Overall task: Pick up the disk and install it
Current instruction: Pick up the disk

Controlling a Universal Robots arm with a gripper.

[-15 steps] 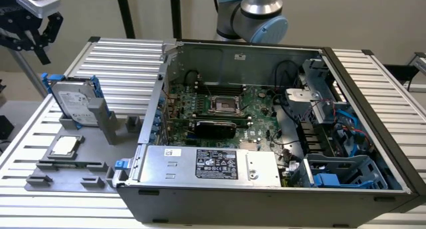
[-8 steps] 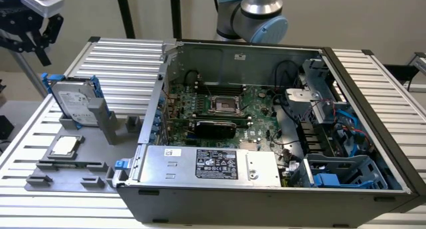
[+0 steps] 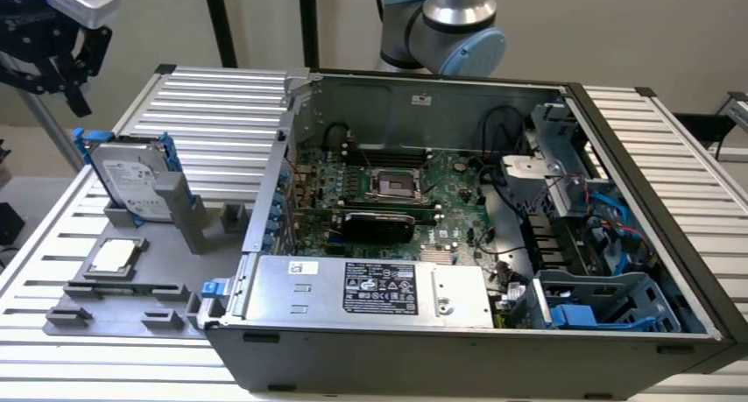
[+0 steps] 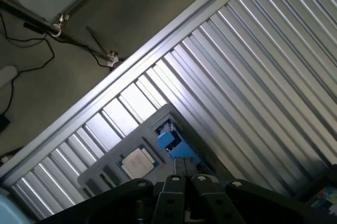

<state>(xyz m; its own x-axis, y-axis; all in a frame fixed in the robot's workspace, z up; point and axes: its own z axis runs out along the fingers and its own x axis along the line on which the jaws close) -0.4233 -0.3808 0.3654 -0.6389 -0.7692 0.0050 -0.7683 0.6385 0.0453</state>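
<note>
The disk [image 3: 126, 176], a silver-grey drive with a white label in a blue carrier, stands on edge in a slot of the grey fixture [image 3: 175, 307] on the exterior view's left. My black gripper [image 3: 65, 76] hangs well above and behind it, shut and holding nothing. In the wrist view the closed fingertips [image 4: 179, 170] point down over the disk's blue carrier [image 4: 169, 142], seen from above. To the right sits the open computer case [image 3: 468, 201], with blue drive cages [image 3: 602, 301] at its near right corner.
A small square silver chip [image 3: 114, 256] lies on the fixture in front of the disk, also in the wrist view [image 4: 138, 162]. A silver power supply [image 3: 374, 288] with a black label fills the case's front. The ribbed aluminium table [image 3: 222, 104] surrounds everything.
</note>
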